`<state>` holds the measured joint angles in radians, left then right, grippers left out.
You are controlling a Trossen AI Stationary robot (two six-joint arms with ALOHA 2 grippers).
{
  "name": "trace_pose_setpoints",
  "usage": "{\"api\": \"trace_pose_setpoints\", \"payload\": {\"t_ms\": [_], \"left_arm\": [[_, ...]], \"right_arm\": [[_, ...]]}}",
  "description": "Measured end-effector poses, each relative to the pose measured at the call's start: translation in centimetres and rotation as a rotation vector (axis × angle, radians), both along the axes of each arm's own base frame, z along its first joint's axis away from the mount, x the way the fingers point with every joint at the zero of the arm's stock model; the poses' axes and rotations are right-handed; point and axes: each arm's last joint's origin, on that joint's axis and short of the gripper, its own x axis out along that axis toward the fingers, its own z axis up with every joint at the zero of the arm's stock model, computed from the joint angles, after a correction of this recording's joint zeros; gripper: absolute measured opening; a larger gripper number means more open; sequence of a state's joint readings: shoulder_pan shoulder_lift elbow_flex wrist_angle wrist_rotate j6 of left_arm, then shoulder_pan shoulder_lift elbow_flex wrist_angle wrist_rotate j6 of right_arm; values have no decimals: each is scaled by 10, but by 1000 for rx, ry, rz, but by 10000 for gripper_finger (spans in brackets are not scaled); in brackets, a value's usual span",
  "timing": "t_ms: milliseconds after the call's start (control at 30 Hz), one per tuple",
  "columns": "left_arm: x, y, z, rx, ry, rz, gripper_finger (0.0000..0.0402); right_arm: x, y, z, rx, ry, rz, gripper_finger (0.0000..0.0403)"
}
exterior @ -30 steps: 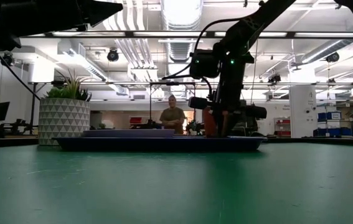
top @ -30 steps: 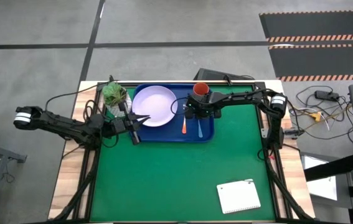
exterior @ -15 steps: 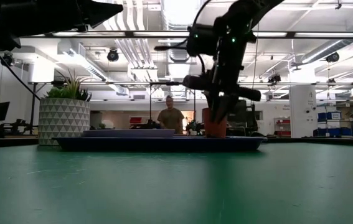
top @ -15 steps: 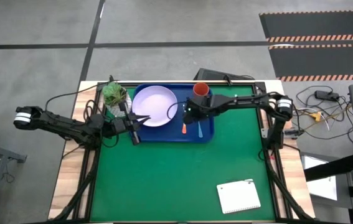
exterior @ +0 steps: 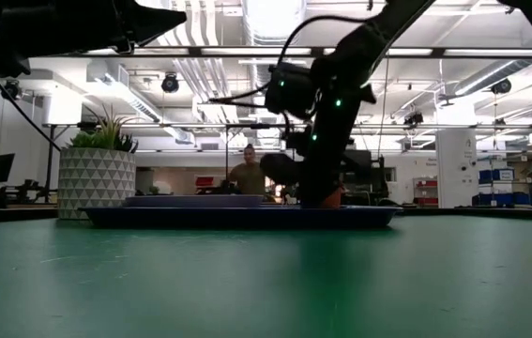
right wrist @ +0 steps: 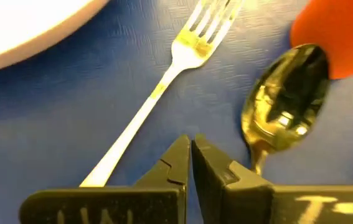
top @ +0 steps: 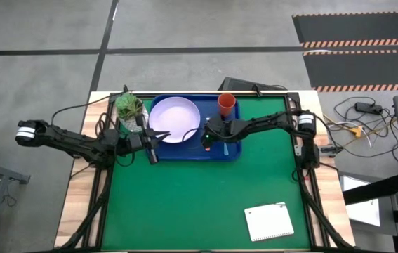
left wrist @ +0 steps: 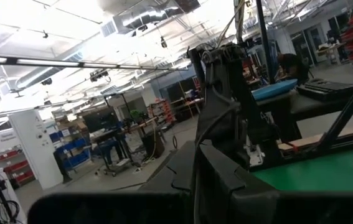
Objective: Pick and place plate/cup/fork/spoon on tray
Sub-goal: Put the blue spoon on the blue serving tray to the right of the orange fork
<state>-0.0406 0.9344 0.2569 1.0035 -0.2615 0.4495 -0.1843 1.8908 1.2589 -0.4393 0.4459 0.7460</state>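
all four pieces sit on the tray (top: 158, 154) already, so by my read the job is about done and i'm just hanging over it. the plate (top: 174, 119) fills the tray's left part, next to the potted plant (top: 129, 106) that stands off the tray edge. the cup (top: 226, 103) is upright in the far right corner, prob. put there so it stays clear of the cutlery. fork (right wrist: 164, 84) and spoon (right wrist: 283, 112) lie side by side on the blue floor between plate and cup end, handles toward the near rim, not touching each other as far as i can see.

my right tool (right wrist: 191, 163) is low over the tray, tips pinched together w/ nothing between them, pointing at the bare strip between fork handle and spoon bowl (so it grips neither). the spoon bowl lies right under the cup's edge in my wrist view.

my left tool (top: 154, 145) waits at the tray's near left corner, just beside the plate rim; it's clenched shut. the notepad (top: 269, 221) lies far off on the green desk (top: 184, 204), not part of this.
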Motion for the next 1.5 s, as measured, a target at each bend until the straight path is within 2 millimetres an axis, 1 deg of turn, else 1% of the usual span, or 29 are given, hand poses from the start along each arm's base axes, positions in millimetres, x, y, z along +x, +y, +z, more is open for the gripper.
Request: {"api": "trace_pose_setpoints", "payload": {"t_ms": [100,267,500,833,1067,1133,1233,1367,1433,1500], "left_arm": [[0,0,0,-1,-1,0,0],[0,0,0,0,-1,0,0],[0,0,0,1,-2,1,0],[0,0,0,1,-3,1,0],[0,0,0,1,-4,1,0],[0,0,0,1,-3,1,0],[0,0,0,1,-4,1,0],[0,0,0,2,-3,1,0],[0,0,0,1,2,1,0],[0,0,-2,2,19,1,0]], "right_arm": [[-1,-6,-8,7,16,-23,9],[-6,-12,-11,12,45,-44,8],[-10,-16,-8,-4,66,-69,8],[-18,-16,-12,-36,111,-104,8],[-18,-17,-10,-41,105,-109,8],[-16,-15,-4,-47,92,-95,8],[-11,-6,8,-62,65,-49,8],[-10,12,22,-72,29,6,8],[-9,22,27,-70,19,41,8],[-8,33,27,-44,13,76,8]]}}
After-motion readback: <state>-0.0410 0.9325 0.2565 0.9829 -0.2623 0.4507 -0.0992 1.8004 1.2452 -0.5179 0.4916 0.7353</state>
